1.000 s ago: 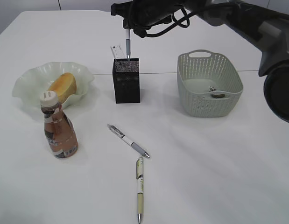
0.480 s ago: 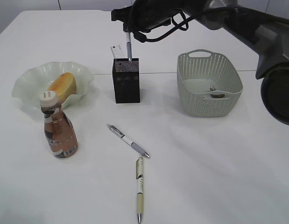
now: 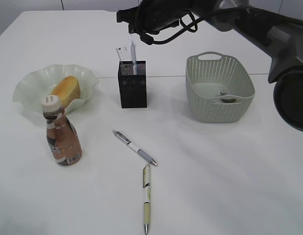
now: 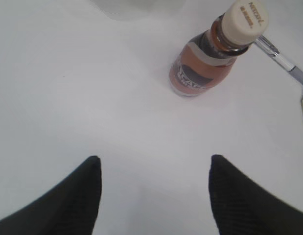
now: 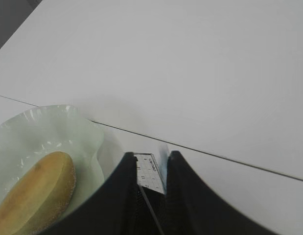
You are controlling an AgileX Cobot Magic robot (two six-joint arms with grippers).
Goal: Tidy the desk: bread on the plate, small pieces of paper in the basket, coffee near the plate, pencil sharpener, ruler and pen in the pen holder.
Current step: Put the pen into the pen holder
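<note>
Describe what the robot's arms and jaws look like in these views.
The right arm is dark grey and black, with looped black cables near its wrist and a large round black joint at the frame edge. Both sets of jaws are matte black, tapered, with finely textured surfaces. No markings visible.

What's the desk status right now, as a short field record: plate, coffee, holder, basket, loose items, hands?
plate: holds bread
coffee bottle: upright, just in front of plate
pen holder: ruler and one pen standing inside
basket: small scraps on its floor
loose pens: grey-tipped pen and yellow pen on table
right hand: above holder, jaws slightly parted
left hand: open, empty, near bottle
</note>
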